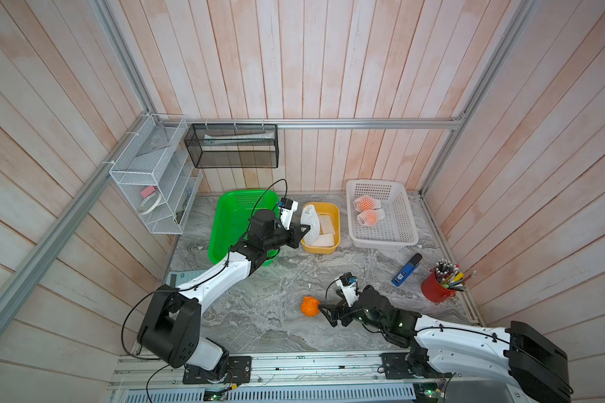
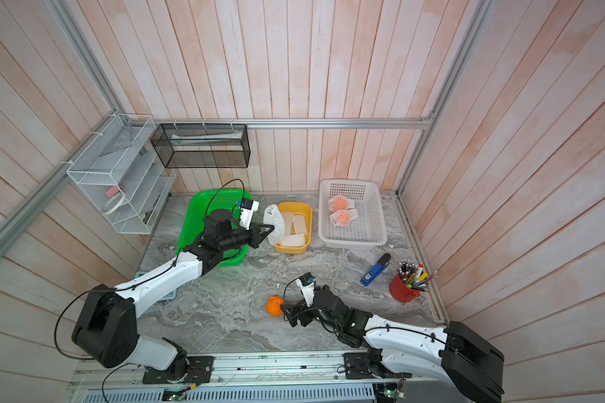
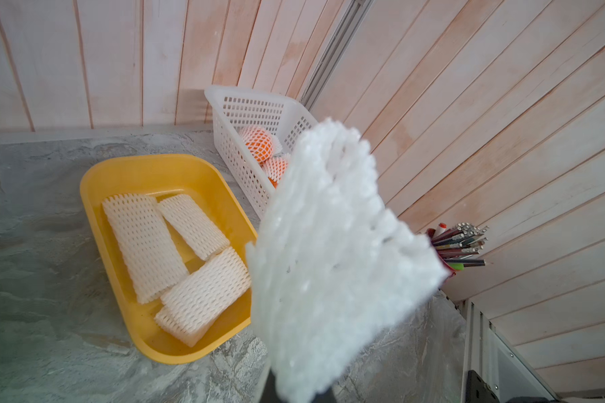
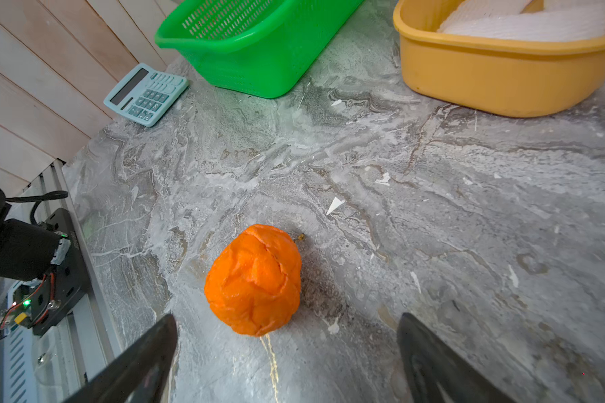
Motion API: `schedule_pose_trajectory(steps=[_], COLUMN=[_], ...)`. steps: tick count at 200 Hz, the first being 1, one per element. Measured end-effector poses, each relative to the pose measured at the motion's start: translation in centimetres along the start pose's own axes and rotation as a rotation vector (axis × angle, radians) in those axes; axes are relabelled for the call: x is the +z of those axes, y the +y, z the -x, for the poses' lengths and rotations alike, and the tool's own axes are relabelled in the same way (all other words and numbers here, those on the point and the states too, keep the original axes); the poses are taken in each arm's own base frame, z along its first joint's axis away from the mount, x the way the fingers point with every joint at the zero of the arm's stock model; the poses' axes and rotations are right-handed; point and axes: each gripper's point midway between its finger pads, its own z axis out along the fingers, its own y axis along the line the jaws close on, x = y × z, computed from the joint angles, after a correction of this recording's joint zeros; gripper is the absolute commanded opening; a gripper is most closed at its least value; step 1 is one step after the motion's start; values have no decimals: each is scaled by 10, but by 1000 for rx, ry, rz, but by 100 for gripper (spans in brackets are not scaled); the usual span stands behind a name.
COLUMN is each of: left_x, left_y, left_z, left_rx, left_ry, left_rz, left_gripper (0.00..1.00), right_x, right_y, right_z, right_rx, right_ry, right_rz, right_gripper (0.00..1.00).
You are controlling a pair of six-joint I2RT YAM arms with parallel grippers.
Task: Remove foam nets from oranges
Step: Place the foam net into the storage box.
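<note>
Left gripper [image 1: 303, 228]: clenched on a foam net [image 1: 310, 223], pinched at one edge; net hangs just ahead of the fingertips, at the near rim of the yellow tub [image 1: 333, 209]. Net stands up and curls over itself in both top views, so judged very light, soft and springy, likely to spring back to a tube once released. Thin mesh strands judged easy to tear; a pinch across several strands at an end, as here, suits better than a hook through one hole. Three flattened nets [image 3: 144, 244] already in the tub, directly beyond the held one.

Right gripper [image 1: 323, 310]: released, jaws wide apart, nothing between them. Bare orange [image 4: 254, 279] on the marble tabletop [image 4: 433, 216] just ahead of the fingertips, apart from both. Skin looks creased and dented in the right wrist view; judged soft and bruisable, round enough to roll, heavier than any net. Best taken across the widest part with light pressure.

Farther out, beyond the tub from the left gripper: white basket [image 1: 409, 223] with two oranges still in nets [image 1: 367, 209]. Net ends stick out past the fruit and offer loose foam to pinch without squeezing the fruit.

Green basket [image 1: 224, 223] beneath the left arm.
</note>
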Motion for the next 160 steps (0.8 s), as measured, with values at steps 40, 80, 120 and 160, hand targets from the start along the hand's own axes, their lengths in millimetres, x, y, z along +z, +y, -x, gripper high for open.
schedule_pose_trajectory(steps=[40, 80, 120, 160], left_x=[45, 75, 99, 111], left_y=[24, 43, 57, 76], left_z=[-16, -16, -12, -27], left_rx=[-70, -114, -141, -200], left_ry=[88, 124, 149, 198], left_rz=[-45, -61, -56, -22], left_gripper=[7, 9, 15, 57], right_x=[-4, -4, -4, -4], right_y=[-1, -3, -3, 2], right_z=[1, -7, -8, -11], right_rx=[14, 18, 29, 28], right_ry=[-8, 9, 13, 21], right_rz=[-5, -8, -8, 4], right_gripper=[98, 98, 98, 98])
